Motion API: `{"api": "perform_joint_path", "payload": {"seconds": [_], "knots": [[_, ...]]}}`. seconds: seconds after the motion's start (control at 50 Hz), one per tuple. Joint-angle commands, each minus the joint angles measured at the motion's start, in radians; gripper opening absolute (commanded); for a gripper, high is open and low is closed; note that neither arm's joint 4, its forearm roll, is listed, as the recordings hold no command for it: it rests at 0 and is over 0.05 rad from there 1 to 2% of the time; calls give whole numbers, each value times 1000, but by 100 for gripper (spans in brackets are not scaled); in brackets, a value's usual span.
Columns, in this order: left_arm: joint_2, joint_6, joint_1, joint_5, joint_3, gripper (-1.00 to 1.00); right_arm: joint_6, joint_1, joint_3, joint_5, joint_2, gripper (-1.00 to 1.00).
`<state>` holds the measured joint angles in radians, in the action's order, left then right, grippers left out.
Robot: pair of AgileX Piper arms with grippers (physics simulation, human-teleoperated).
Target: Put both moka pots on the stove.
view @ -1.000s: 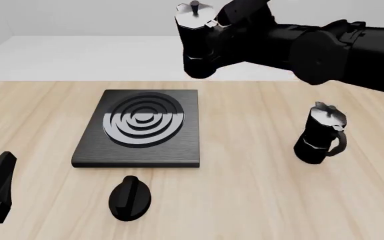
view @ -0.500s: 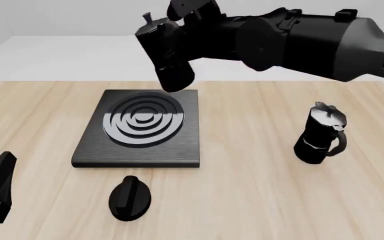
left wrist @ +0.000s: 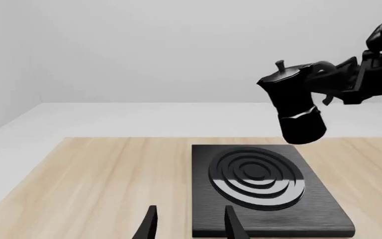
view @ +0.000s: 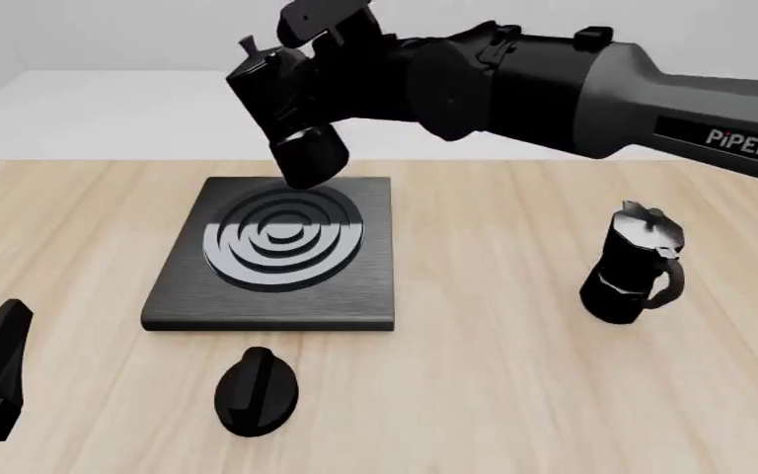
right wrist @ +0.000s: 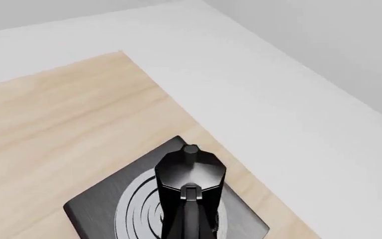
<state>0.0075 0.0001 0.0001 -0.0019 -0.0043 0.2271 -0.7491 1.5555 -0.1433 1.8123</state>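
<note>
Carried leftward since a second ago: the held pot (view: 287, 114), then high beyond the stove's far right corner, now hanging tilted over the stove's (view: 182, 286) far edge, at about 12 o'clock from the burner rings (view: 280, 240). Still off the surface, with open air between base and slab, as seen from the left wrist view (left wrist: 292, 107). From the right wrist view, lid and knob (right wrist: 189, 172) seen from above with the rings beneath, so roughly lined up but toward the far side.

Right gripper (view: 340, 49) clamped on that pot at its handle side, judging by the fingers behind it. Left gripper (left wrist: 189, 224) parked low at 8 o'clock of the stove, fingers parted and empty, touching nothing.

Second pot (view: 632, 265) upright on the table, well apart from the stove at its 3 o'clock, untouched. Black knob (view: 257, 390) lying near the stove's front edge at 6 o'clock.

Progress, by judgement: nothing placed yet. First pot in the last stretch of transport: levelling, lowering and release still to come. Second pot's whole pick, carry and placement left, with room to be kept on the slab for both.
</note>
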Motion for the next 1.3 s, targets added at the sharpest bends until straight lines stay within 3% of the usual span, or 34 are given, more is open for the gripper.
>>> {"api": "perform_joint_path", "payload": {"seconds": [0.02,0.38,1.3], "knots": [[0,0,0,0,0,100,-29,-12,98,14,45,-100],[0,0,0,0,0,100,-117,-25,228,38,170,-100],[0,0,0,0,0,100,-193,7,607,-57,467,-100]]}}
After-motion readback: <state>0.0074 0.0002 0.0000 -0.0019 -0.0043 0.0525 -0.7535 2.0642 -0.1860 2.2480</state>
